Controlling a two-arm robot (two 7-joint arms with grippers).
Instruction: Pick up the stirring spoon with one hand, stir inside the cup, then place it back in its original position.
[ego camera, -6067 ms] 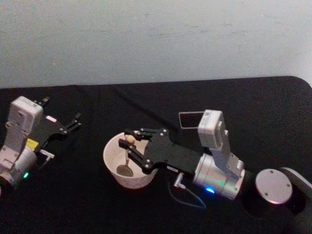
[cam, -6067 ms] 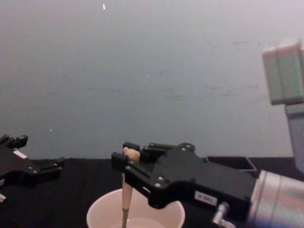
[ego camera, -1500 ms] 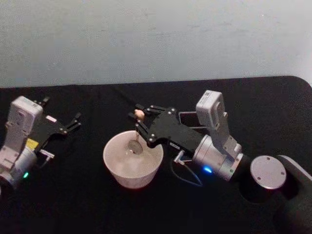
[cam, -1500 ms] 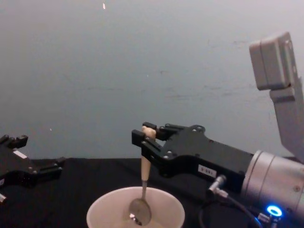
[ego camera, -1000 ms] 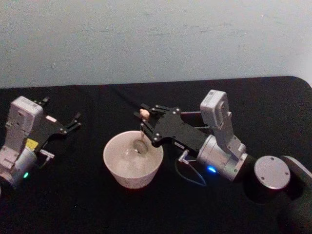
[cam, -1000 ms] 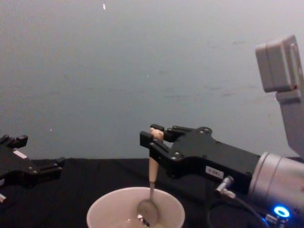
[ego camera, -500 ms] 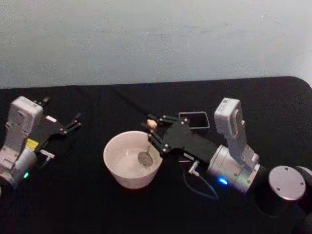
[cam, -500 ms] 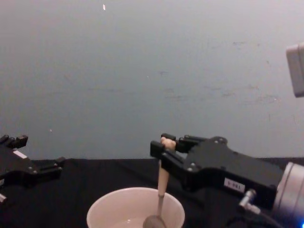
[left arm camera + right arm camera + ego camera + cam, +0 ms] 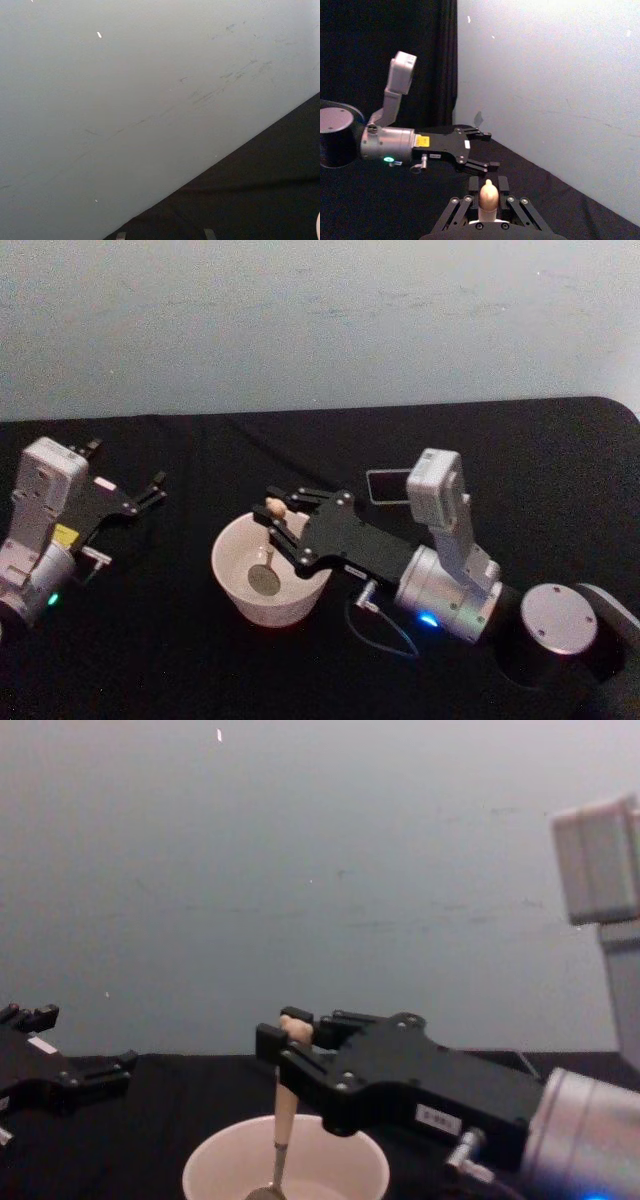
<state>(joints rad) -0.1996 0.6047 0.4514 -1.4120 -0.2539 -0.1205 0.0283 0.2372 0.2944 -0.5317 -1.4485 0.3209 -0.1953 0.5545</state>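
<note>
Black table [image 9: 200, 670], pale wall [image 9: 300, 320] behind. The right gripper [image 9: 278, 512] clamps the spoon [image 9: 266, 558] standing in the cup [image 9: 222, 558]. The left gripper [image 9: 152, 490], fingers apart, is near the table's left edge.

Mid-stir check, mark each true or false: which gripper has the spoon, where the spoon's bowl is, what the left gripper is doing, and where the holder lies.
1. The right gripper is shut on the stirring spoon. True.
2. The spoon's bowl hangs outside the cup. False: it is down inside the cup.
3. The left gripper grips the cup's rim. False: it is open, off to the left, apart from the cup.
4. The dark holder lies farther back than the cup, to its right. True.
</note>
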